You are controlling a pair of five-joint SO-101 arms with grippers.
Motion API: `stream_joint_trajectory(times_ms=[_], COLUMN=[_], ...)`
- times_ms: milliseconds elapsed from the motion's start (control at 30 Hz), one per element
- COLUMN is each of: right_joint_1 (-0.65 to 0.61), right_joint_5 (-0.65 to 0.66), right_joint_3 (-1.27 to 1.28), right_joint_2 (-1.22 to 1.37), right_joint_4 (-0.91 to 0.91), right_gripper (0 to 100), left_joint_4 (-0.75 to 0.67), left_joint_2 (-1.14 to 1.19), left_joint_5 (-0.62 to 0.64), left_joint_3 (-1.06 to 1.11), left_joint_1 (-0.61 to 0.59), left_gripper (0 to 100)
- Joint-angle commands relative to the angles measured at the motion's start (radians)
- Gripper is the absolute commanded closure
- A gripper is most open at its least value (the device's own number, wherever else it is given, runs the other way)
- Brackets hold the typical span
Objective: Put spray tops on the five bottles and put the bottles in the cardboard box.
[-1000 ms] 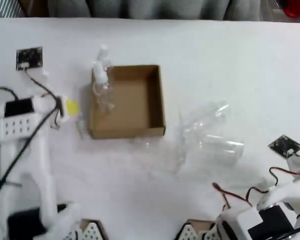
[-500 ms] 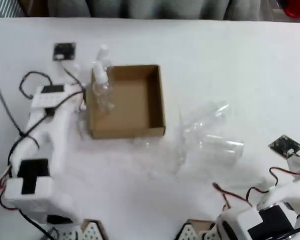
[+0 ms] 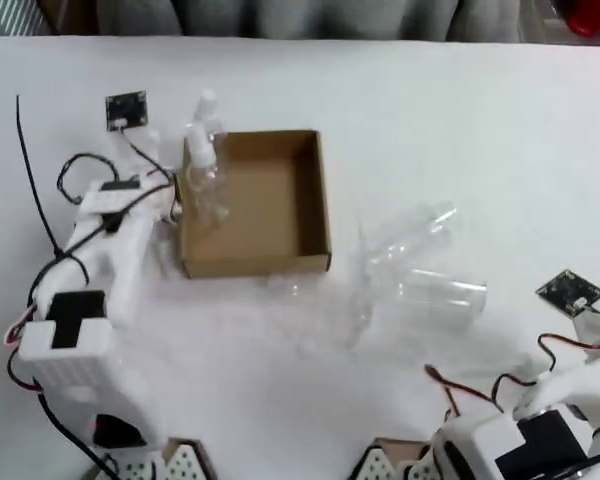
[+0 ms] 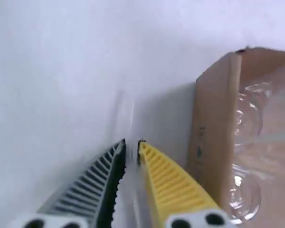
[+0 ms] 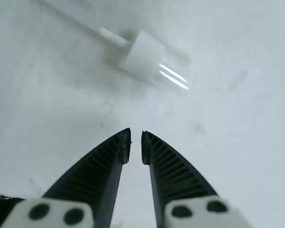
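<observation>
A white table takes up nearly everything, with a grey backdrop and a red thing beyond its far edge. The cardboard box sits left of the middle. The left gripper is just beside the box's outer left wall, its fingers closed to a thin slit; I cannot tell whether anything is pinched there. The right gripper hangs low over the table, likewise all but closed, gripping nothing. Two capped bottles stand inside the box against its left wall. What look like three clear bottles lie to the box's right. One spray top lies near the right gripper.
</observation>
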Motion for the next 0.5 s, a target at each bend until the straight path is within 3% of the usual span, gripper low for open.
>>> stream_joint_trajectory(times_ms=[0,133,300,467], right_joint_1=[0.010,0.010,0.010,0.002], right_joint_5=[-0.008,-0.008,-0.006,-0.009], right_joint_3=[-0.048,-0.048,-0.048,-0.048], right_joint_2=[-0.004,-0.004,-0.004,-0.004], right_joint_4=[-0.002,-0.002,-0.002,-0.002], right_gripper=[98.3,98.3,98.3,98.3], left_joint_4=[-0.018,0.028,0.092,0.146], left_joint_2=[-0.001,-0.004,-0.005,-0.007], left_joint_5=[0.005,-0.008,-0.192,-0.290], left_joint_3=[-0.066,-0.066,-0.066,-0.066], left_joint_1=[-0.008,-0.085,-0.205,-0.329], left_gripper=[95,95,95,95])
